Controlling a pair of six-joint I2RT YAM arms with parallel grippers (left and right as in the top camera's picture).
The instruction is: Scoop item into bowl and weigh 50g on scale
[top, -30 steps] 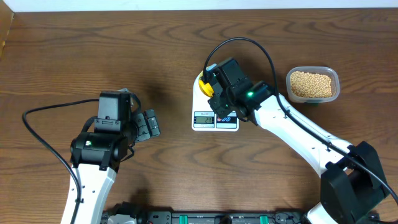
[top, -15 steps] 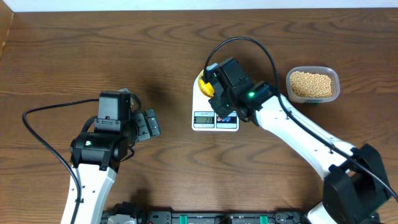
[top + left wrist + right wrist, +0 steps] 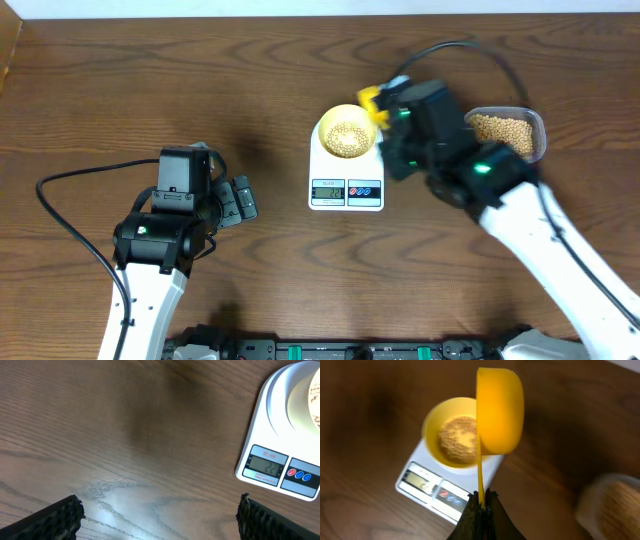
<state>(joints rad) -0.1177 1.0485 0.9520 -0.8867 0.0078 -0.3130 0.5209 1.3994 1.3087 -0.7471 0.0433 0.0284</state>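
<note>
The pale yellow bowl (image 3: pixel 346 132) stands on the white scale (image 3: pixel 346 172) and holds a layer of tan beans (image 3: pixel 347 136). My right gripper (image 3: pixel 388 112) is shut on the handle of a bright yellow scoop (image 3: pixel 369 97), just right of the bowl. In the right wrist view the gripper (image 3: pixel 481 496) pinches the thin handle and the scoop (image 3: pixel 500 410) hangs tilted on its side beside the bowl (image 3: pixel 434 420), the beans (image 3: pixel 459 439) and the scale (image 3: pixel 427 485). My left gripper (image 3: pixel 240 200) is held open above the table, left of the scale (image 3: pixel 272 430); its fingers (image 3: pixel 55 520) hold nothing.
A clear plastic tub (image 3: pixel 503 135) full of beans stands right of the scale, partly under the right arm; it shows blurred in the right wrist view (image 3: pixel 612 505). A black cable (image 3: pixel 60 215) loops left of the left arm.
My right arm has swung right with the scoop, from over the scale toward the tub, uncovering the bowl. The left arm has not moved.
</note>
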